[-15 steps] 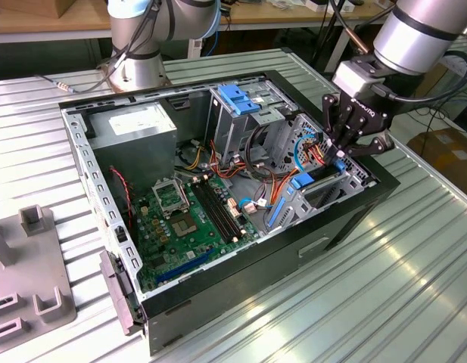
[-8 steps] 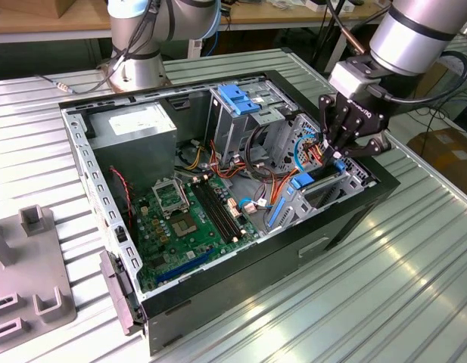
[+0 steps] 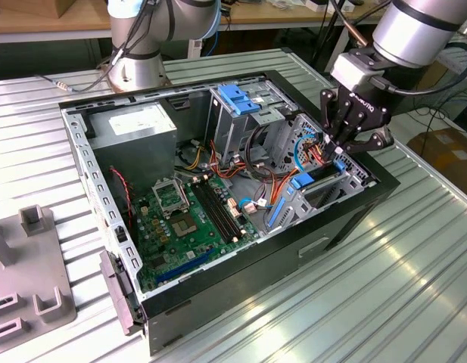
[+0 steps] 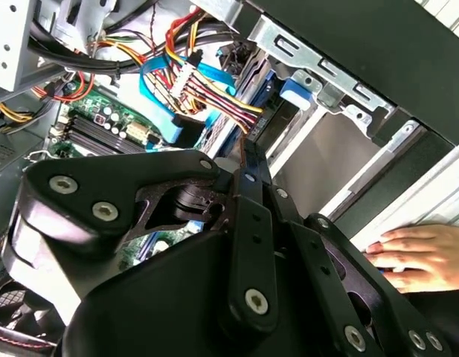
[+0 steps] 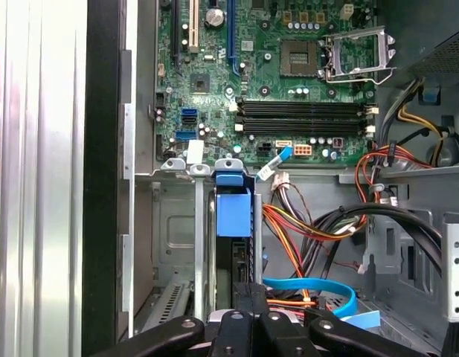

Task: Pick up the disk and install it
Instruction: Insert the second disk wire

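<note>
the gripper (image 3: 340, 147) hangs over the bay at the case's (image 3: 354, 219) corner on the exterior view's right; its fingers are closed. just under it the disk (image 5: 233, 212) stands on edge in the bay, blue rail showing, beside red and yellow wires (image 5: 289, 230). beyond lies the motherboard (image 3: 184, 215). a person's hand (image 4: 422, 256) rests on the case edge in the second wrist view.
</note>
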